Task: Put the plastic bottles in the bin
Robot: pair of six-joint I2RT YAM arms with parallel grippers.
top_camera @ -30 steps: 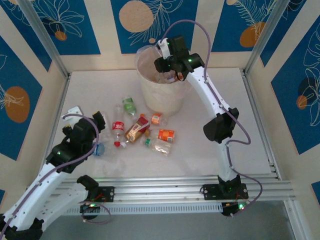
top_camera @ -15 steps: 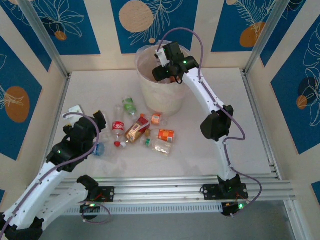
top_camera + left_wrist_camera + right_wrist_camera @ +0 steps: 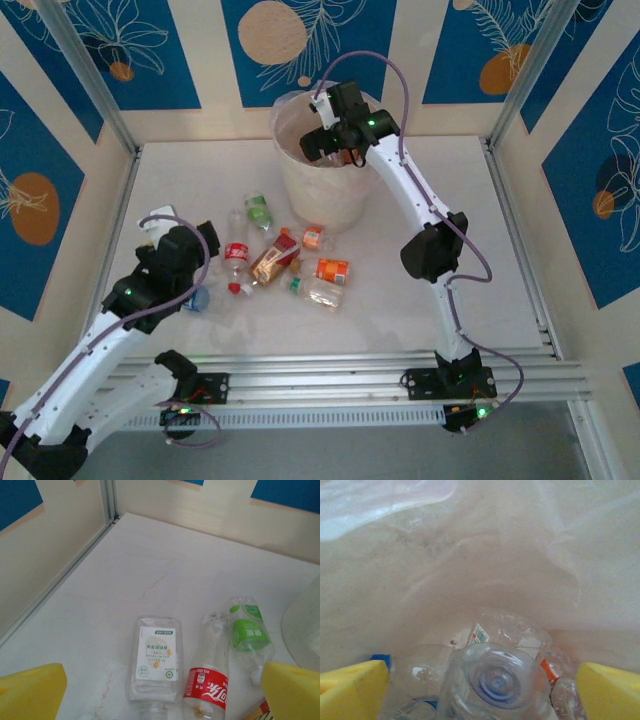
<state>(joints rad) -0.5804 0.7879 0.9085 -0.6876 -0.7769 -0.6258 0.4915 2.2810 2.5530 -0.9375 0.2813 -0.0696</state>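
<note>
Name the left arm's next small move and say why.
Probably lower the left gripper straight down onto the white-labelled bottle. Its jaws stand open, and that bottle lies flat on the table between them, nearer the middle than the red-labelled bottle beside it.

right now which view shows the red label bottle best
Left wrist: the red-label bottle lies close up, label readable. Top external shows it small, from far above. Right wrist looks into the bin.

White table (image 3: 450,190), walled by blue leaf-patterned panels (image 3: 140,40).
</note>
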